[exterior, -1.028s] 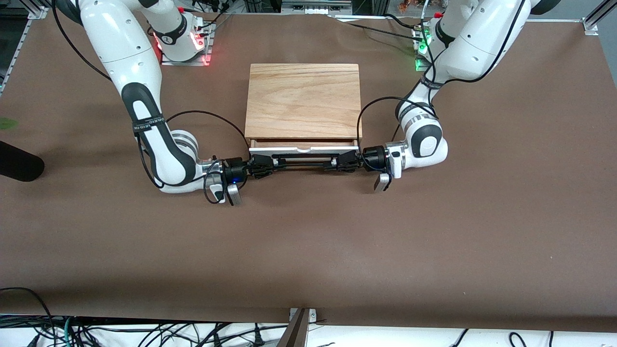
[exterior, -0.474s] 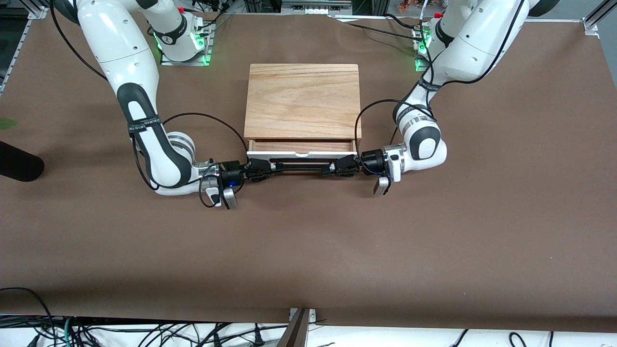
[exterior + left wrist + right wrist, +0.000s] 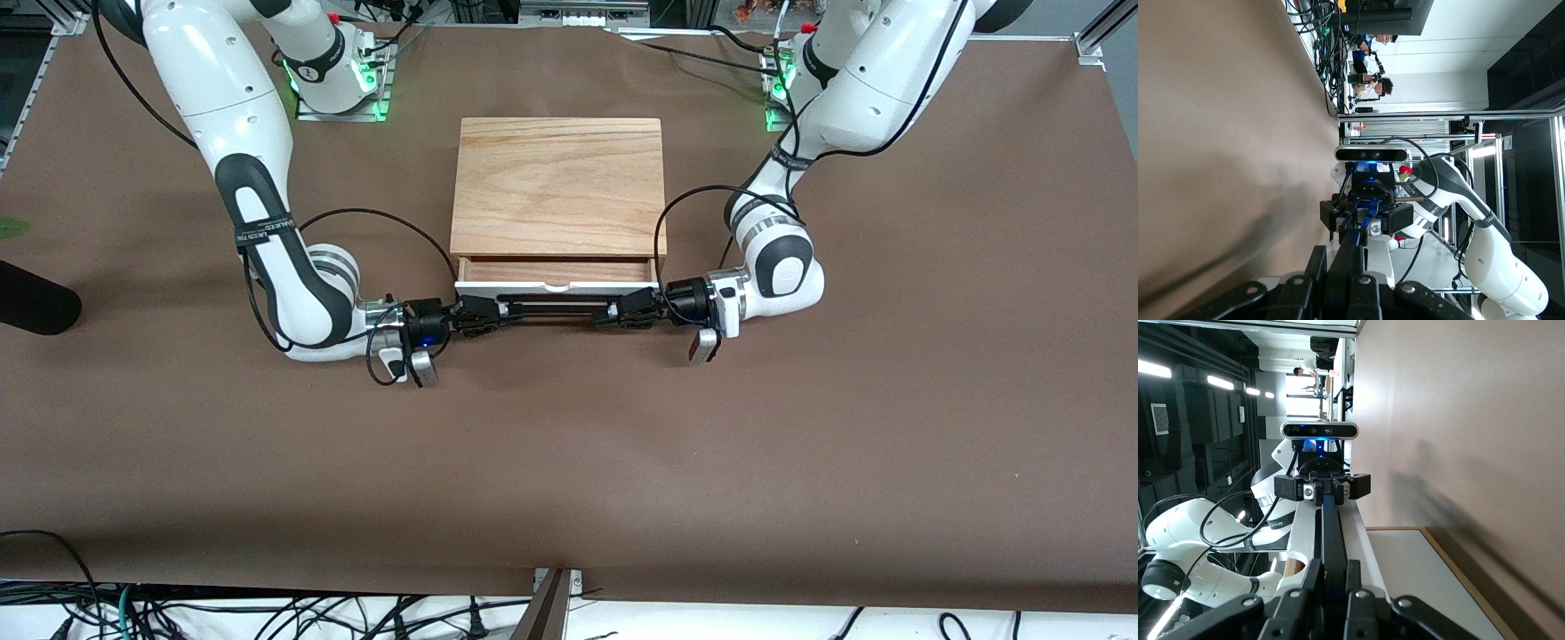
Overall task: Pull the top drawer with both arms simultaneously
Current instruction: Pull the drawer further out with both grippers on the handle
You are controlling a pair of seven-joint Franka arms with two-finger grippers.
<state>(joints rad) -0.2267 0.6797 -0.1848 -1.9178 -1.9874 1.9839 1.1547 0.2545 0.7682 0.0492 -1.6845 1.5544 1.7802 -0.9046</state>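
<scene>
The top drawer (image 3: 557,270) stands partly open; the left gripper (image 3: 622,313) and right gripper (image 3: 484,317) each pinch an end of its black bar handle (image 3: 556,307) between their fingers.

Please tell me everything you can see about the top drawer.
The top drawer is shallow and wide, with a white front, a long black bar handle and a light wood inside. It is pulled partly out of the wooden-topped box. The left gripper and right gripper are each shut on one end of the handle.
</scene>
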